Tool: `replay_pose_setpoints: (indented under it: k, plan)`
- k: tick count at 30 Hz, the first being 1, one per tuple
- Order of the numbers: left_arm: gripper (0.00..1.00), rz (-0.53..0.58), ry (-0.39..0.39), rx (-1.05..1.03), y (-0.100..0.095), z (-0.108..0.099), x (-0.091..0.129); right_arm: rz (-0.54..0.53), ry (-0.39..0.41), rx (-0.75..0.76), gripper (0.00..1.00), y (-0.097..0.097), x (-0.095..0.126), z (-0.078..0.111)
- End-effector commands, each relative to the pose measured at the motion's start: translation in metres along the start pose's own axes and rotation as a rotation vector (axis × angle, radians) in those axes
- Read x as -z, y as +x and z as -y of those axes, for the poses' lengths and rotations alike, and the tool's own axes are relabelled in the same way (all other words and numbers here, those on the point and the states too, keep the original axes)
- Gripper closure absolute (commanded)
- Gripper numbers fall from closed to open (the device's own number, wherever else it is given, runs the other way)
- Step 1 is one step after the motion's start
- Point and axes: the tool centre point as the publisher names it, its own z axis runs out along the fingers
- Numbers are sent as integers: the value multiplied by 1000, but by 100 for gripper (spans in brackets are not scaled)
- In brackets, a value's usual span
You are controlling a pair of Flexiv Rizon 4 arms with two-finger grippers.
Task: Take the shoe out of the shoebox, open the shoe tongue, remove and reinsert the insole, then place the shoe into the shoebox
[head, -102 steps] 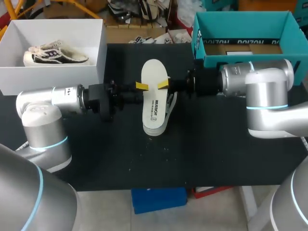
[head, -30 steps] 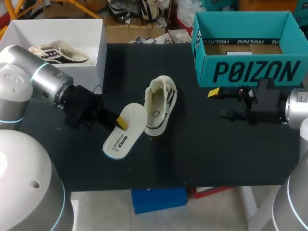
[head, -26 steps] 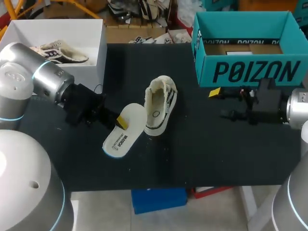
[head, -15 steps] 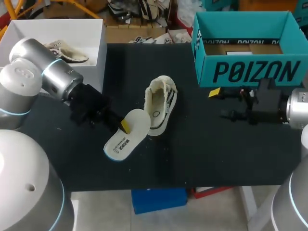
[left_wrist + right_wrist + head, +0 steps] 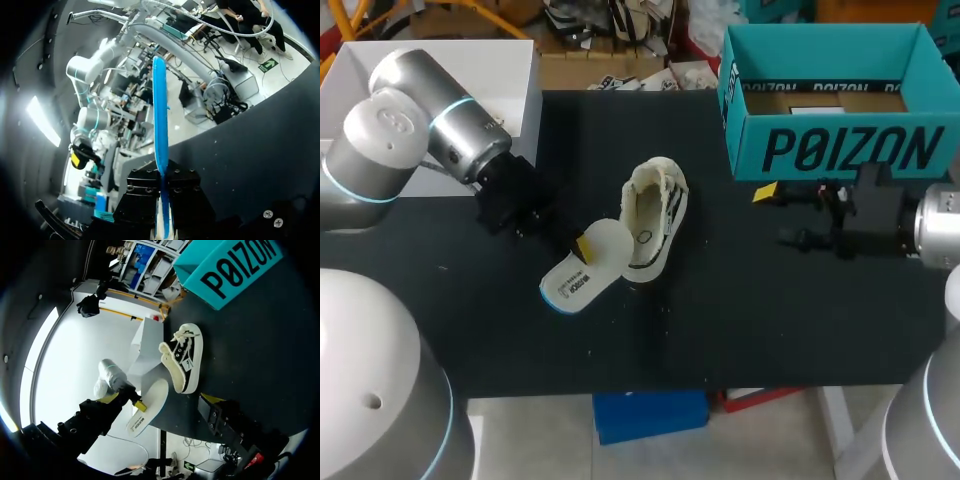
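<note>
The left gripper [image 5: 581, 250] clamps the insole [image 5: 576, 284] by its edge, just left of the shoe [image 5: 653, 212]; the right gripper [image 5: 775, 214] hangs spread and empty, well right of the shoe.

white box [image 5: 530, 90]: mostly hidden behind left arm [image 5: 410, 140] | insole [image 5: 160, 125]: edge-on, lower end lost between fingers of left gripper [image 5: 162, 192] | teal box [image 5: 235, 265]: cut by rim

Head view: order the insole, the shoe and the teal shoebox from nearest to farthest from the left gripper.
1. insole, pinched in the left gripper itself.
2. shoe, just right of the gripper, mid-table.
3. teal shoebox, far right, at the table's back.
</note>
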Motion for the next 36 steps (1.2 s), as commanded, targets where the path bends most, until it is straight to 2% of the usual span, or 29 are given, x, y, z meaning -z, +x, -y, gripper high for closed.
replay_pose_setpoints:
  k: [1, 14, 36]
  plan:
    - [100, -36, 77, -1, -5, -18, -4, 1, 1, -1, 0, 0, 1, 0]
    - [100, -107, 83, 17, -1, -40, -8, 1, 1, -1, 0, 0, 1, 0]
    - [100, -151, 59, 18, 0, -75, -7, 1, 1, -1, 0, 0, 1, 0]
